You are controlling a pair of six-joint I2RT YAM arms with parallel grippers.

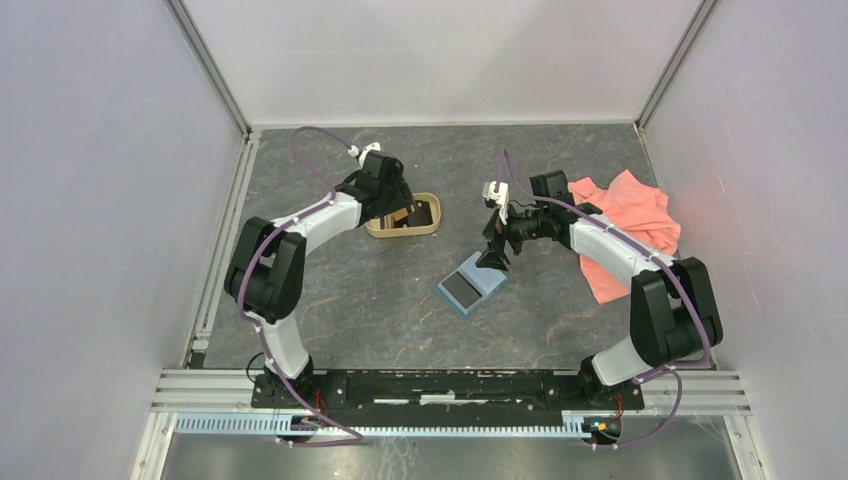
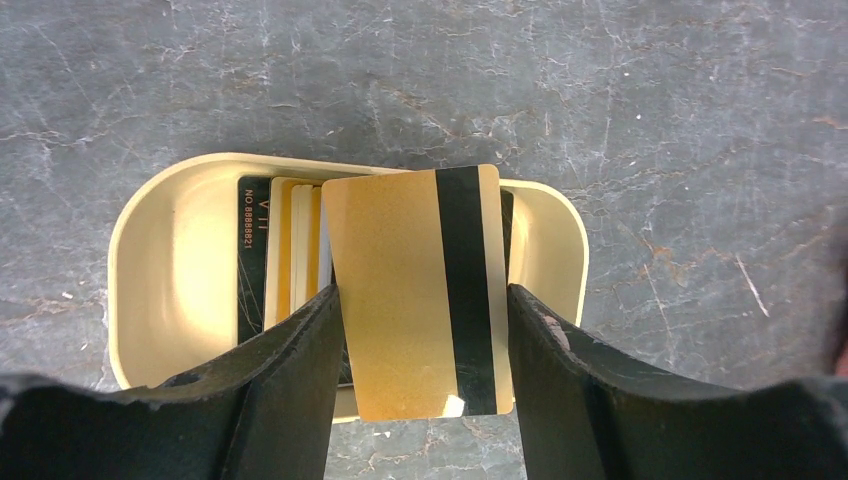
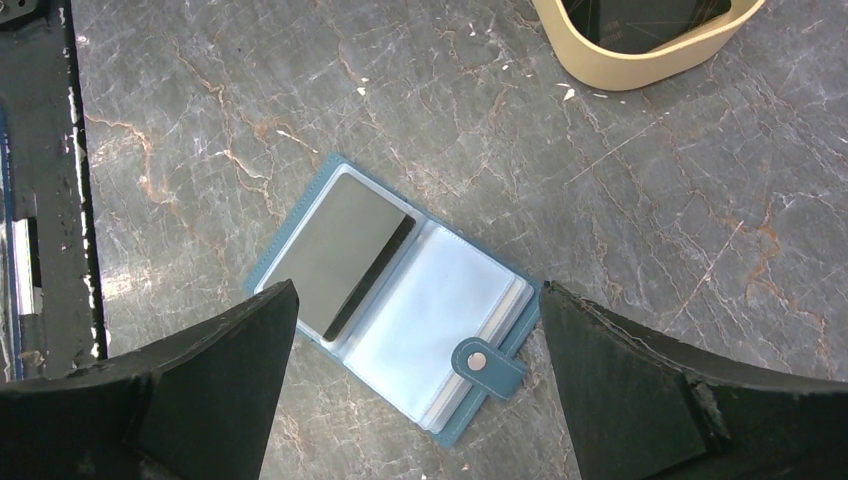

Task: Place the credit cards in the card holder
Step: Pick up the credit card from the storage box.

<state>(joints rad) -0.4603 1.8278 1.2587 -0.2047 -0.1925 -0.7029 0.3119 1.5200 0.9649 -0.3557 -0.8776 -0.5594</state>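
Observation:
A gold credit card [image 2: 395,290] with a black stripe sits edge to edge between my left gripper's [image 2: 423,292] two fingers, which are shut on it, just above the tan tray [image 2: 160,220]. Several more credit cards [image 2: 290,250], one of them black, lie in that tray. The teal card holder [image 3: 440,310] lies open on the table with a dark card [image 3: 350,255] in its left pocket. My right gripper [image 3: 417,290] hangs open directly above it, empty. The top view shows the left gripper [image 1: 400,205] over the tray [image 1: 400,232] and the right gripper [image 1: 493,255] over the card holder [image 1: 470,283].
A pink cloth [image 1: 625,225] lies crumpled at the right, behind the right arm. The tray stands to the left of the card holder and further back. White walls enclose the dark marbled table on three sides.

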